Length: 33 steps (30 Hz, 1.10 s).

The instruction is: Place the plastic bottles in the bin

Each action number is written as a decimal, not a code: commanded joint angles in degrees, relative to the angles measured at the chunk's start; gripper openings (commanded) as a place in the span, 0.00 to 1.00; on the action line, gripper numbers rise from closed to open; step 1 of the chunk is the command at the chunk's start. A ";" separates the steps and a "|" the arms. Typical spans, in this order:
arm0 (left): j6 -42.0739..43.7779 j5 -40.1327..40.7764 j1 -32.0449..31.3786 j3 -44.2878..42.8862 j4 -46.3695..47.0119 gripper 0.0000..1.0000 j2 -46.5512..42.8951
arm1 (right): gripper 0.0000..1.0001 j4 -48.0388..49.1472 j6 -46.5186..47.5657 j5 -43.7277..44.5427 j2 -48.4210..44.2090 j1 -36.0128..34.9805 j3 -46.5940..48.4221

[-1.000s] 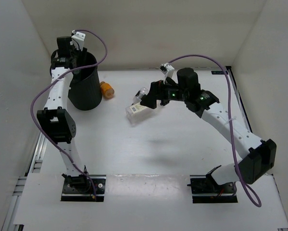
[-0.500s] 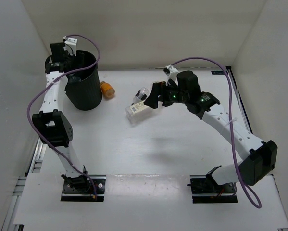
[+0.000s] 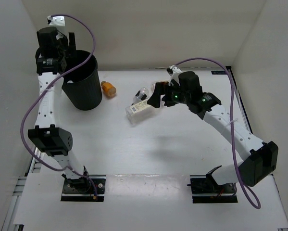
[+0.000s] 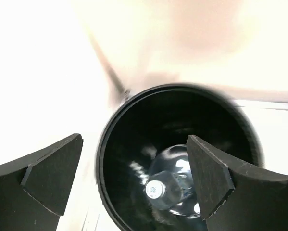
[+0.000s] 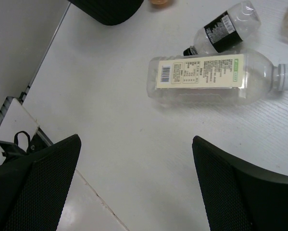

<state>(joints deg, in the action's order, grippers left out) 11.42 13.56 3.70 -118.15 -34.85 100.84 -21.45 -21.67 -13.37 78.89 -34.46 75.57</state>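
Observation:
The black bin [image 3: 82,85] stands at the far left of the table. My left gripper [image 3: 66,52] hangs open above its rear rim. In the left wrist view a clear bottle [image 4: 171,186] lies inside the bin [image 4: 105,159], cap up, below the empty left gripper [image 4: 134,179]. On the table lie a clear white-labelled bottle [image 3: 138,109] [image 5: 216,77], a dark-labelled bottle [image 3: 143,93] [image 5: 225,26] and a stubby orange bottle [image 3: 107,88]. My right gripper [image 3: 155,95] [image 5: 136,179] hovers open over the two middle bottles, touching neither.
White walls close in the table at the back and both sides. A black rail [image 3: 237,103] runs along the right edge. In the right wrist view the table's edge and a cable [image 5: 18,139] show at lower left.
My left gripper opened over the bin, then lifted up and back to the left; the bottle now lies inside. The right arm shifted only slightly, staying open.

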 commanded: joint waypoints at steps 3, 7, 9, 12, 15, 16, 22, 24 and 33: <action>6.98 -15.81 -11.56 1.59 0.75 1.00 -11.18 | 1.00 -2.97 -2.48 6.76 -4.00 4.64 -2.53; 20.20 -19.01 -27.41 7.67 -9.24 1.00 -9.02 | 1.00 -4.82 -6.36 5.99 -5.94 10.36 -5.16; 23.55 -19.62 -32.25 6.71 -20.92 1.00 -4.71 | 1.00 -4.83 -7.42 5.37 -7.42 13.17 -7.18; 24.26 -24.69 -37.36 1.88 -31.20 1.00 4.78 | 1.00 -4.83 -7.42 5.37 -9.62 15.81 -9.65; 23.04 -24.91 -38.07 0.99 -29.50 1.00 10.60 | 1.00 -6.14 -6.20 5.37 -11.04 17.49 -11.23; 23.03 -24.29 -38.07 0.99 -27.14 1.00 11.57 | 1.00 -6.15 -5.58 5.37 -11.82 18.28 -12.02; 25.40 -25.25 -39.74 2.31 -24.74 1.00 15.96 | 1.00 -7.90 -3.82 5.37 -13.59 19.43 -14.92; 25.41 -25.25 -39.74 3.19 -24.13 1.00 17.54 | 1.00 -7.90 -3.29 5.37 -14.12 20.04 -14.93; 21.02 -17.35 -39.74 3.19 -22.89 1.00 24.49 | 1.00 -8.43 -1.01 3.70 -11.48 20.04 -13.35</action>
<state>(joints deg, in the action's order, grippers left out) 34.63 -7.97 -35.83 -114.17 -59.27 123.48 -30.26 -24.67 -8.29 66.54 -14.63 60.16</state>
